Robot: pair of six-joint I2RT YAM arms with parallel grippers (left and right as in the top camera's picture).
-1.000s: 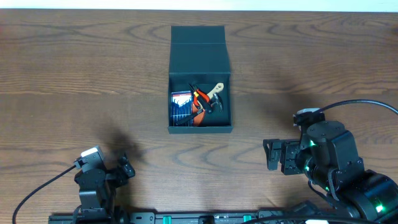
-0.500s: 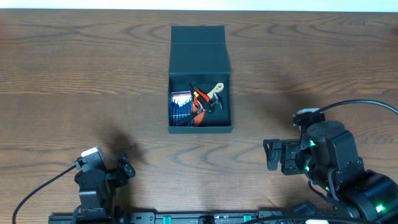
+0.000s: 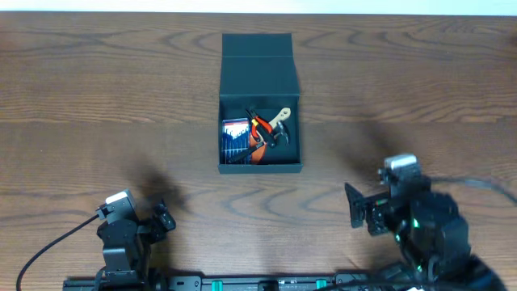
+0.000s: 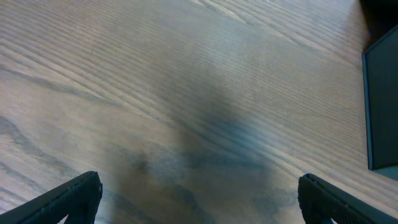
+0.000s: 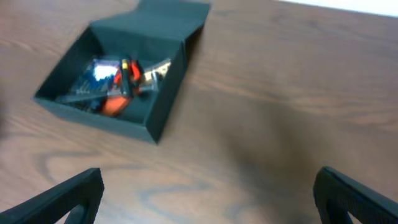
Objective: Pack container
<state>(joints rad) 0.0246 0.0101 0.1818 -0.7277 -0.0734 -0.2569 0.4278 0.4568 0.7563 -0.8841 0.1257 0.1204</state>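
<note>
The container (image 3: 260, 168), a dark teal-black box, sits at the table's middle rear with its flap lid (image 3: 258, 66) laid open behind it. Inside lie orange-handled pliers (image 3: 262, 125), a blue packet (image 3: 234, 133) and a cream-handled tool (image 3: 281, 116). My left gripper (image 3: 164, 218) rests open near the front left edge, well clear of the box; only the box's side (image 4: 380, 106) shows at the right of the left wrist view. My right gripper (image 3: 361, 212) stands open at the front right. The right wrist view shows the container (image 5: 166, 99) far ahead on the left, past the open gripper (image 5: 208, 199).
Bare brown wooden tabletop (image 3: 97, 105) surrounds the box on all sides. A black rail (image 3: 258, 283) runs along the front edge between the two arm bases. Cables trail from both arms.
The right arm has shifted slightly toward the front edge and looks blurred with motion. The left arm and the box have not moved.
</note>
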